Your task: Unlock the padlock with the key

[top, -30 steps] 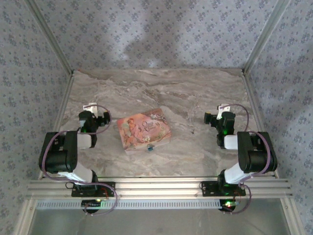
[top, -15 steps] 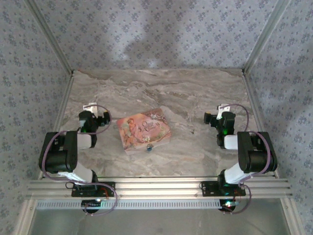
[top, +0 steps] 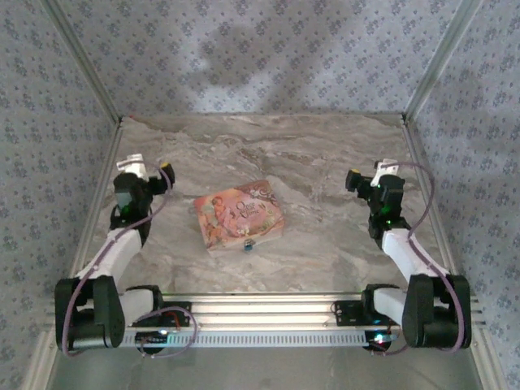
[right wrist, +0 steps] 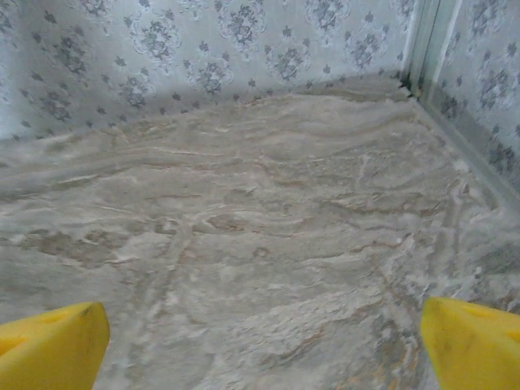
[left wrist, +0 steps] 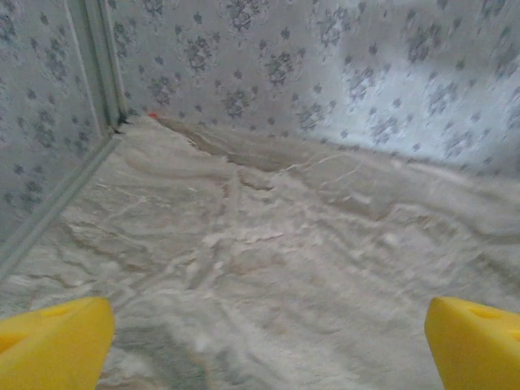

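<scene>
Approach step, nothing grasped yet. The left gripper [top: 149, 174] and right gripper [top: 370, 179] are spread wide and empty, raised either side of a pink box [top: 238, 213] mid-counter [top: 325, 154]. A small blue thing, probably the padlock [top: 249, 244], touches the box's near edge. The key is too small to make out. Next move, as I judge it: descend toward the box and locate the key.

From high behind the near edge, the top camera looks down across the whole table [top: 325, 162] to the far wall [top: 268, 57]. Low wrist cameras share that marble and wall: the left gripper [left wrist: 268, 345] faces the far-left corner [left wrist: 122, 122], the right gripper [right wrist: 264, 349] the far-right corner [right wrist: 404, 81].
</scene>
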{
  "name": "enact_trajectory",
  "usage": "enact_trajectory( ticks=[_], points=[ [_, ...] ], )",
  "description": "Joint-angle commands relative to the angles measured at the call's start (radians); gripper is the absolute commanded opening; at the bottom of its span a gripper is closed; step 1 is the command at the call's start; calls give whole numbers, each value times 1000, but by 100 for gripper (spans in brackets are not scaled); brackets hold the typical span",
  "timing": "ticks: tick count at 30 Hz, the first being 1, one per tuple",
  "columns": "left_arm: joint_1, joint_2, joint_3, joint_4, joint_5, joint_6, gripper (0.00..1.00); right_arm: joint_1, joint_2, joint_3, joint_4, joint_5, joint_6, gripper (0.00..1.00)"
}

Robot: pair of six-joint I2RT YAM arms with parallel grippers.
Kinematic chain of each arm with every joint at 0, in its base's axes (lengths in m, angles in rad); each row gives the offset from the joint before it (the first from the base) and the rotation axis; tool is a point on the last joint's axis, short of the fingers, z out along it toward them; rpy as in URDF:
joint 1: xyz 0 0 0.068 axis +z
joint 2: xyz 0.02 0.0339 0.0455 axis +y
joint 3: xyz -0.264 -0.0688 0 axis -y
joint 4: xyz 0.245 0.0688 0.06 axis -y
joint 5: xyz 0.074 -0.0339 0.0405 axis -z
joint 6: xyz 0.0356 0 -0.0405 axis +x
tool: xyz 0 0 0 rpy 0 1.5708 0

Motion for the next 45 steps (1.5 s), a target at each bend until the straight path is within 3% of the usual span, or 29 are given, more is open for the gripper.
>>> enact_trajectory(
  ticks=[1,7,13,22,33,41,45],
  points=[
    [-9,-3,92,-259,131,-217,98,44,-37,97,-318,-23,125,98],
    [-83,-10,122,-312,245,-357,98,213,-21,209,-600,1,140,91],
    [-200,27,155,-295,283,-417,96,323,82,232,-736,20,128,84],
    [-310,111,226,-301,262,-391,95,352,331,344,-850,-37,48,65],
    [-321,115,224,-310,246,-391,96,392,474,424,-889,-30,10,52],
    [-321,115,224,-325,237,-388,97,414,513,454,-915,-22,15,38],
    [-321,113,227,-332,234,-385,97,418,533,467,-926,-19,20,37]
  ],
)
